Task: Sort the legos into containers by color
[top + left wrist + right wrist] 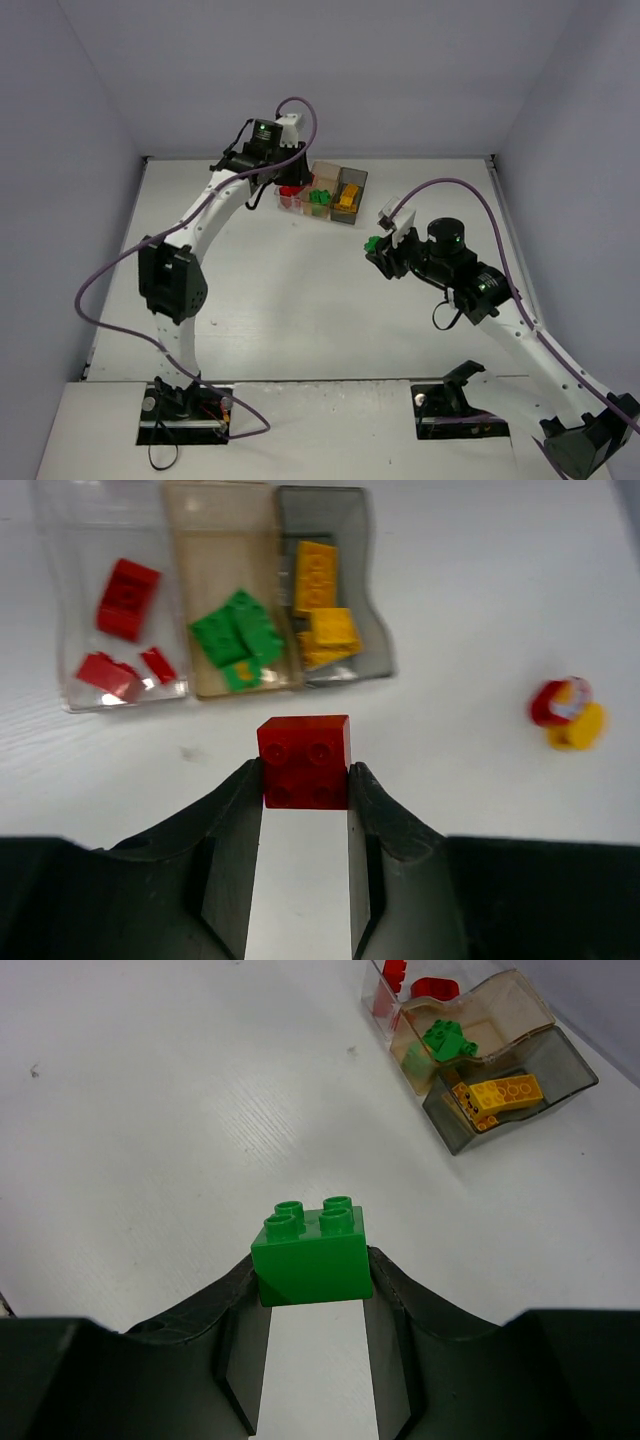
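Now your left gripper (pixel 305 780) has its fingers clamped on a red brick (pixel 305 750), just short of three boxes in a row: the clear box (pixel 60 600) holds red bricks (pixel 127 598), the orange box (pixel 215 570) holds green bricks (pixel 238 635), and the grey box (pixel 345 540) holds yellow bricks (pixel 320 600). Your right gripper (pixel 314 1280) pinches a green brick (pixel 312 1245), well apart from that row.

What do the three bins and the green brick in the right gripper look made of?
Bins: thin, glossy see-through plastic, probably; contents show through the clear bin, orange-tinted bin and smoky grey bin, and their walls look wavy. Green brick: hard moulded plastic, smooth and slightly shiny, judging by crisp studs and edges.
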